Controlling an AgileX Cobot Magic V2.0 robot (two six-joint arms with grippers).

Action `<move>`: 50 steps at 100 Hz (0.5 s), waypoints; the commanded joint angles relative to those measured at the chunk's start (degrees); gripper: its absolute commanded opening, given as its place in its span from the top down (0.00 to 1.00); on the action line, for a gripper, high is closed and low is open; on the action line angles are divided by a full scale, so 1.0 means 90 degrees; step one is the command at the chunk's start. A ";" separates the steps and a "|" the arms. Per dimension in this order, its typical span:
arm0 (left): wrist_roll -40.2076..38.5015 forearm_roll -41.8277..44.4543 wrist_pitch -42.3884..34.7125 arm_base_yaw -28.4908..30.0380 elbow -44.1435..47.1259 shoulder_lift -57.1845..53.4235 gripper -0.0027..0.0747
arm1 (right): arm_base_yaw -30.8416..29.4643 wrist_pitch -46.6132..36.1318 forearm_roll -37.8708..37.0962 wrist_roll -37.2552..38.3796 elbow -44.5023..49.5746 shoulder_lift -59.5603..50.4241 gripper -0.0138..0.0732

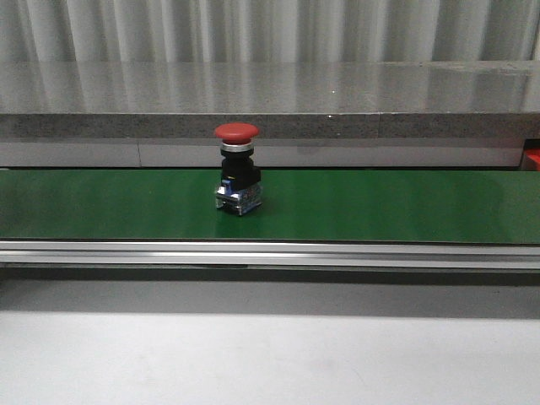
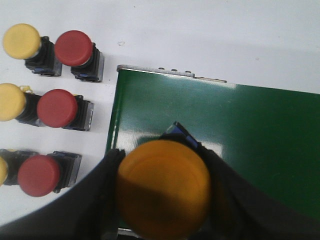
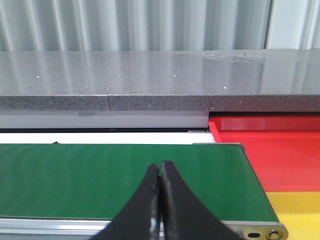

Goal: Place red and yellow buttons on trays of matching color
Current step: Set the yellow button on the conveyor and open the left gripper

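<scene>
While the left pincer clamps a yellow button over the belt, the right pincer rests closed.

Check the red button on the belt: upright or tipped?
Upright. In the front view the red button stands on its base on the green belt, red cap on top and level, body vertical.

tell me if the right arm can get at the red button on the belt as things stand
Probably yes. The red button stands upright and alone on the green belt, with nothing beside or above it. The right tool is shut and empty over the belt near the red tray; it must open first.
</scene>
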 commanded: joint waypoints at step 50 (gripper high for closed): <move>0.0015 -0.0031 -0.0173 -0.0068 -0.0239 0.0850 0.99 | -0.0039 -0.0518 -0.0033 -0.0011 -0.0125 -0.0092 0.92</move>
